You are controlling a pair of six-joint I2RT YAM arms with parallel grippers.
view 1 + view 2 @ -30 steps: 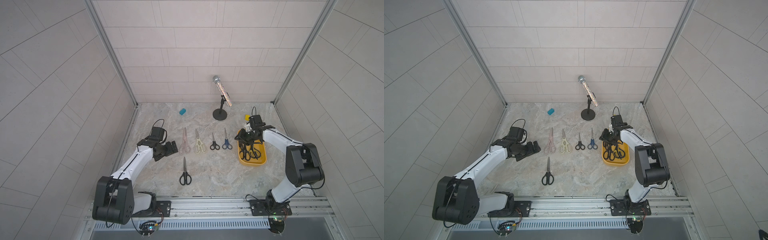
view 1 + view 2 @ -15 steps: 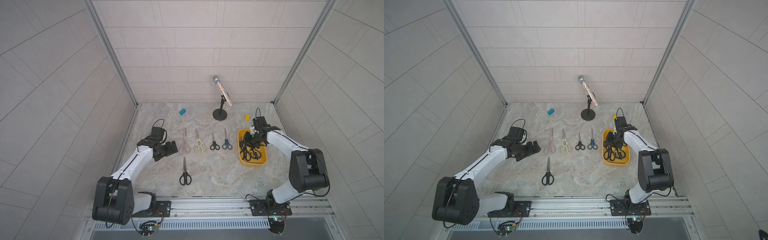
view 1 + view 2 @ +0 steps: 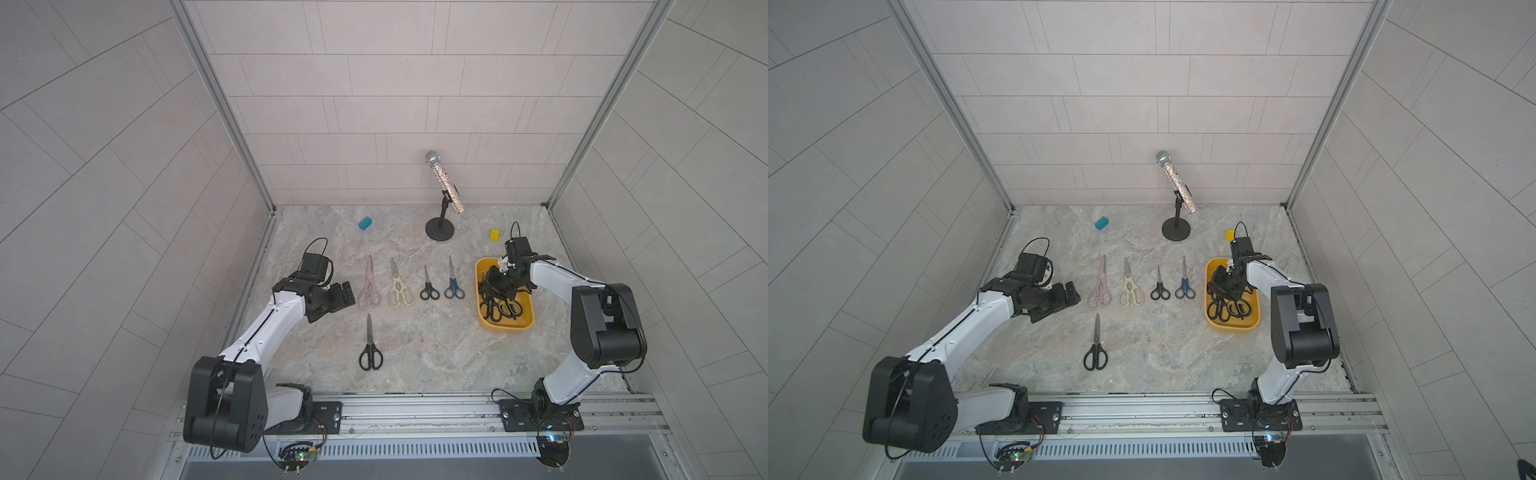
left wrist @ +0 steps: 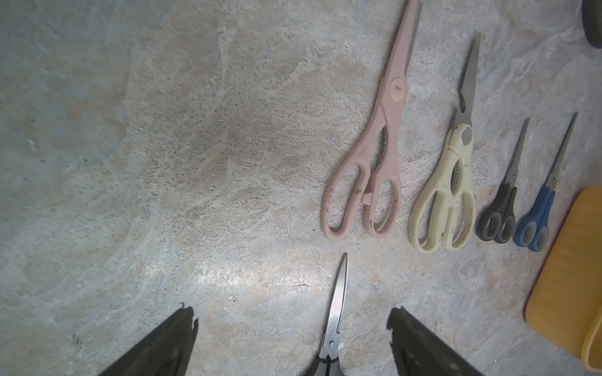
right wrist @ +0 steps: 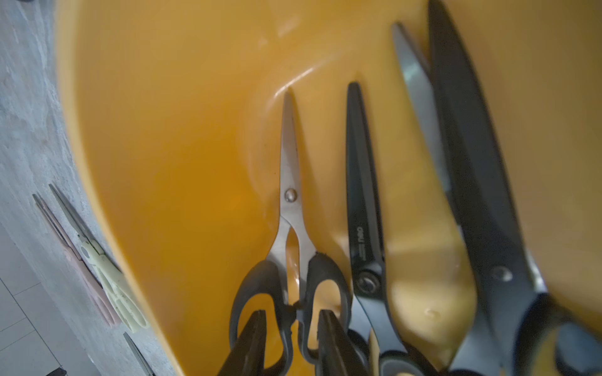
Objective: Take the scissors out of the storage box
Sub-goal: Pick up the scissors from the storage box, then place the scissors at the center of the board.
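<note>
Right claw (image 5: 290, 312) sits low in the box (image 5: 163, 130), jaws narrow, astride the handle neck of the small scissors (image 5: 290, 201) — the thinnest part to pinch; whether it grips yet, I cannot tell. Other pairs lie alongside; a black blade (image 5: 361, 195) reads "deli". Left claw (image 4: 291, 309) hangs wide and empty beside five pairs (image 3: 397, 282) laid out on the table (image 3: 436, 353) — clear of the box, I judge, to leave room.

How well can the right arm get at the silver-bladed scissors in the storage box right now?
Probably yes: the right gripper is inside the storage box, fingers straddling the handles of the silver-bladed scissors; nothing lies over them, black-bladed pairs only alongside.
</note>
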